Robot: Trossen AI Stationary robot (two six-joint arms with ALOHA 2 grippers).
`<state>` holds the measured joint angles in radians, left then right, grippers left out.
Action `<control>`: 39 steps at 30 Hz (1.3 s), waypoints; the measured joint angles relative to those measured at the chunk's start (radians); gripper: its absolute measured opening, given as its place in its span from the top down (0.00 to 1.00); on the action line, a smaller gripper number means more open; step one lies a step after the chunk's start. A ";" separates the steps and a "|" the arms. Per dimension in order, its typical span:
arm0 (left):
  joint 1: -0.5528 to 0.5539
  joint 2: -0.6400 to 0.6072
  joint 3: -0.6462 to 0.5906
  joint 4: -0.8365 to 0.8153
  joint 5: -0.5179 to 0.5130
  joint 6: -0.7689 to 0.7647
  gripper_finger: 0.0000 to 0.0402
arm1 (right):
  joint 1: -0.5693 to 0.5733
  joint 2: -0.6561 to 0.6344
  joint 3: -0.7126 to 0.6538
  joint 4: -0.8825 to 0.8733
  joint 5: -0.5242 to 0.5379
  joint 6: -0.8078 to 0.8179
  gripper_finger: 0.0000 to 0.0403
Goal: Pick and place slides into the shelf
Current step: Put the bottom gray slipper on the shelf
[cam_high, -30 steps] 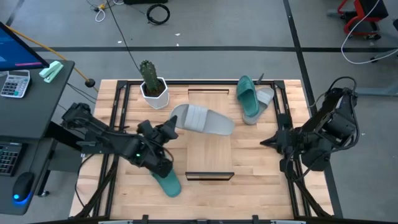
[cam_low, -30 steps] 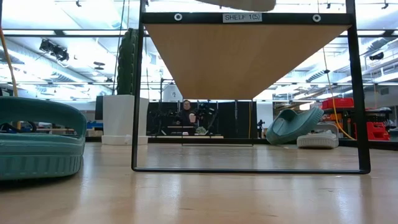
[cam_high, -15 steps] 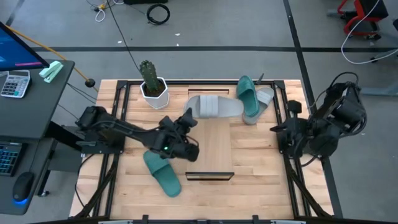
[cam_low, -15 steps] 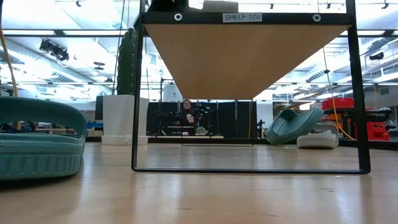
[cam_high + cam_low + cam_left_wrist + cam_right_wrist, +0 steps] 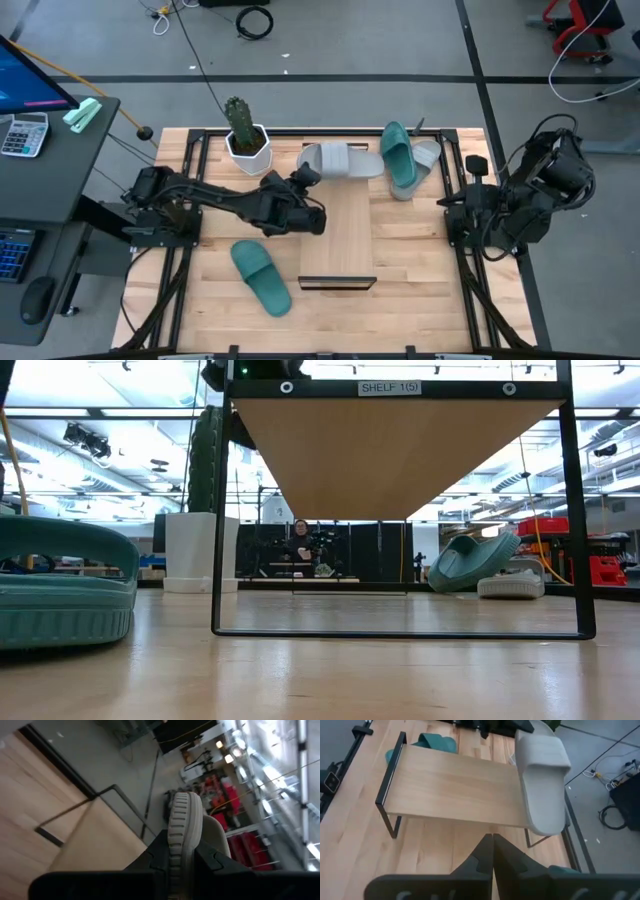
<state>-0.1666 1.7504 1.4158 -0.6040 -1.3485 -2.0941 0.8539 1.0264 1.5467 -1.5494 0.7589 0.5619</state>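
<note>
On the butcher-block table (image 5: 420, 270), the shelf (image 5: 345, 235) is the largest thing: a long light-wood board with thin black frames at its ends, standing in the middle and running from the far edge toward the near one. In the low view its near frame (image 5: 400, 510) carries a label reading SHELF 1(5).

The left arm reaches from the table's left edge across to the shelf's far end, where the left gripper (image 5: 303, 183) is clenched on the toe end of a light grey slide (image 5: 340, 161). That slide lies crosswise over the far end of the board, and in the left wrist view its ribbed sole edge (image 5: 184, 840) sits pinched between the two dark fingers. The right arm waits over the table's right edge, well apart from the shelf, with the right gripper (image 5: 492, 852) pressed closed on nothing.

A white pot with a green cactus (image 5: 243, 135) stands near the far left corner.

At the far edge, just right of the shelf's end, a teal-green slide (image 5: 398, 157) leans tilted against the second grey slide (image 5: 424, 158), the two touching. The other teal-green slide (image 5: 260, 277) lies flat near the near edge, left of the shelf's near end and apart from it.

Beyond the table, a person (image 5: 299, 542) shows in the low view, far back in the room.
</note>
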 joint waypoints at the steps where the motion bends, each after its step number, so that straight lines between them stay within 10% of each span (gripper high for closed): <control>1: 0.004 0.000 0.000 -0.023 0.008 -0.016 0.89 | 0.000 0.000 0.000 0.000 0.001 -0.005 0.97; 22: 0.052 -0.011 0.001 -0.281 0.064 -0.094 0.89 | -0.001 0.010 0.000 -0.021 0.028 0.035 0.97; 39: 0.084 0.014 0.001 -0.173 0.063 -0.043 0.89 | -0.001 0.011 0.000 -0.021 0.025 0.036 0.97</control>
<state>-0.0822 1.7647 1.4168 -0.7770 -1.2854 -2.1370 0.8532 1.0370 1.5463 -1.5704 0.7841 0.5976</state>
